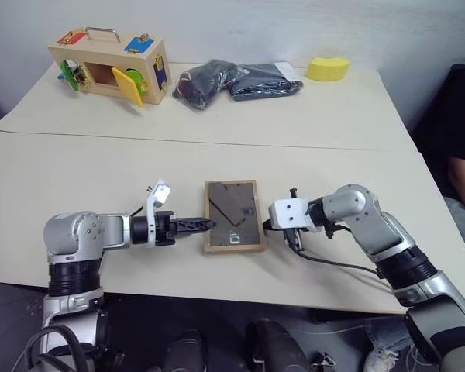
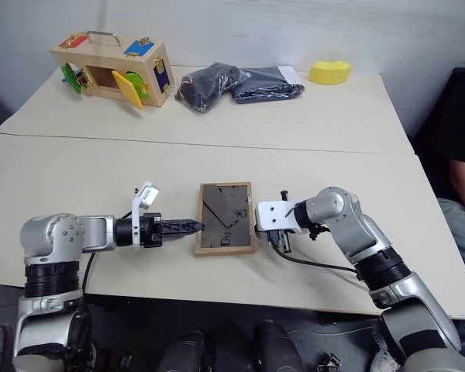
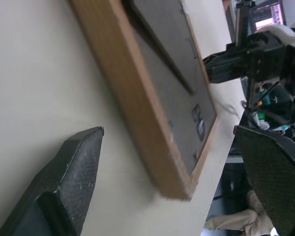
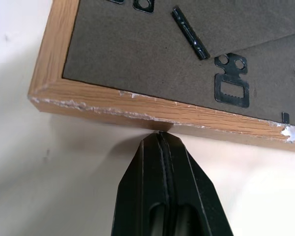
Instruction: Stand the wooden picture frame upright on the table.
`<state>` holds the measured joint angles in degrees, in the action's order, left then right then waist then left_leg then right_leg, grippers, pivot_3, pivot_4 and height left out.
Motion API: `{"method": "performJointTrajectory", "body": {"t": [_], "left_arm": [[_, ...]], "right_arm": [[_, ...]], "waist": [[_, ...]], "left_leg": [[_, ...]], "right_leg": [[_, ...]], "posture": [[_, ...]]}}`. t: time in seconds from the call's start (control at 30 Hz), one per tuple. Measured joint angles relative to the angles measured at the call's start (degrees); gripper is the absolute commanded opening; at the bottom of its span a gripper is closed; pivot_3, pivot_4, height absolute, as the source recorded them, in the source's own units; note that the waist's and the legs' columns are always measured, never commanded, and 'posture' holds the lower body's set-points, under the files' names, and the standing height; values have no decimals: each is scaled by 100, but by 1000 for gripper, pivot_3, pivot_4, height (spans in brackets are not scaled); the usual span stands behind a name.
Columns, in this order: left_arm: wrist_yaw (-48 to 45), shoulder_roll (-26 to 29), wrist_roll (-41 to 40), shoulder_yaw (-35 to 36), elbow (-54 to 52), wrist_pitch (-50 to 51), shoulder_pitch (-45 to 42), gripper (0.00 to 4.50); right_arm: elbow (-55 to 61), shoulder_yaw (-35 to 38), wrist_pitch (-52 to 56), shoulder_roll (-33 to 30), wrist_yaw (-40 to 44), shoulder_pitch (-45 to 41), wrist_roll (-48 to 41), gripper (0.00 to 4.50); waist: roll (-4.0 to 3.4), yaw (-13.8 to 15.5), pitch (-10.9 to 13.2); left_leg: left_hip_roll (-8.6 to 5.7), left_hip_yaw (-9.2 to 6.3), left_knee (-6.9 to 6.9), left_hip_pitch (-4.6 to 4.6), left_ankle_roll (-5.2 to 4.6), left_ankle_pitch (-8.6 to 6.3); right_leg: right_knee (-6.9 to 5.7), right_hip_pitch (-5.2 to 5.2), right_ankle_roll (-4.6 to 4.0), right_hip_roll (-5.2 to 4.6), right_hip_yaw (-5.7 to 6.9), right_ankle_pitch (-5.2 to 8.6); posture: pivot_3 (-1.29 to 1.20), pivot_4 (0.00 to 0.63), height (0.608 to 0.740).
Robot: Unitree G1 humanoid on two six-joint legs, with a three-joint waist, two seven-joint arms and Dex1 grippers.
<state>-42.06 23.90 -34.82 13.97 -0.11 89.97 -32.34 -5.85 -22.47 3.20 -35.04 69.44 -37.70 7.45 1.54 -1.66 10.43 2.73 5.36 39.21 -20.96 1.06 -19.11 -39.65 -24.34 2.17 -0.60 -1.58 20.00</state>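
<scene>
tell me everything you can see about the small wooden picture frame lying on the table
The small rectangular light-wood picture frame lies flat, dark grey back panel up, on the cream table. The stand is folded flat; metal hangers show. One edge is chipped whitish. The shut right gripper tips meet that edge; the open left gripper flanks the opposite side.

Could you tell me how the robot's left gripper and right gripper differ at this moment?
The left gripper has its two black fingers spread wide apart; the right gripper has its fingers pressed shut. The left gripper sits at one long side of the small light-wood picture frame, the right gripper's tip at the opposite edge. Both point toward the frame, which lies flat, back panel up, on the cream-beige table; neither holds it.
</scene>
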Motion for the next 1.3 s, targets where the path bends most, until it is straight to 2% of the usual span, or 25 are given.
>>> {"method": "performJointTrajectory", "body": {"t": [0.17,0.2,0.27,0.43,0.53,0.6,0.77,0.87,0.93,1.1,1.3], "left_arm": [[264,-283,-115,26,87,18,-99,4453],[300,-320,-131,39,119,27,-121,4282],[399,-407,-181,106,328,86,-235,3922],[476,-425,-438,54,533,244,-283,2561],[466,-316,-566,48,532,251,-283,1669],[409,-269,-708,64,529,272,-303,1265],[392,24,-766,88,510,275,-306,1250],[352,150,-802,77,457,232,-302,1250],[271,263,-827,-38,286,142,-299,1250],[43,345,-1102,-235,-116,29,-362,1249],[0,475,-1138,-482,-133,-46,-456,1249]], "right_arm": [[78,0,85,17,-13,21,34,0],[81,0,90,31,-19,21,39,0],[81,0,92,64,-38,26,44,0],[98,17,196,214,-126,41,9,0],[190,72,499,259,-150,106,-169,593],[430,269,1009,221,-39,220,-540,1191],[1102,1301,2604,-288,312,171,-1824,2800],[1359,1670,3593,-266,216,-18,-2499,3754],[1376,1722,3993,-13,32,-156,-2770,4471],[1259,1602,4499,746,-535,-516,-3097,4500],[1218,1484,4589,1078,-759,-647,-3267,4500]], "waist": [[0,2,-1],[0,0,-1],[0,-3,-1],[0,-63,-1],[0,-115,0],[0,-125,0],[0,-127,2],[0,-156,2],[2,-168,3],[1,-147,4],[1,-143,4]], "left_leg": [[0,0,0,0,0,0],[0,0,0,0,0,0],[0,0,0,0,1,0],[5,0,-1,-14,7,3],[6,-1,-2,-13,14,7],[5,-3,-2,-16,14,7],[6,-7,-3,-16,13,7],[6,-6,-5,-15,14,7],[6,-5,-5,-17,16,8],[4,-5,-6,-22,15,8],[4,-7,-7,-26,14,7]], "right_leg": [[1,0,0,0,0,0],[1,0,0,1,0,0],[1,0,0,2,1,0],[-6,-18,0,7,0,0],[-10,-19,0,8,0,0],[-11,-20,0,7,1,0],[-8,-19,-1,7,4,0],[-10,-20,-1,8,2,0],[-10,-23,-1,9,1,0],[-7,-25,-1,6,1,0],[-2,-27,-1,6,2,0]], "posture": [[0,150,740],[0,150,740],[0,150,740],[0,150,740],[0,150,740],[0,150,740],[0,150,740],[0,150,740],[0,150,740],[0,150,740],[0,150,740]]}}
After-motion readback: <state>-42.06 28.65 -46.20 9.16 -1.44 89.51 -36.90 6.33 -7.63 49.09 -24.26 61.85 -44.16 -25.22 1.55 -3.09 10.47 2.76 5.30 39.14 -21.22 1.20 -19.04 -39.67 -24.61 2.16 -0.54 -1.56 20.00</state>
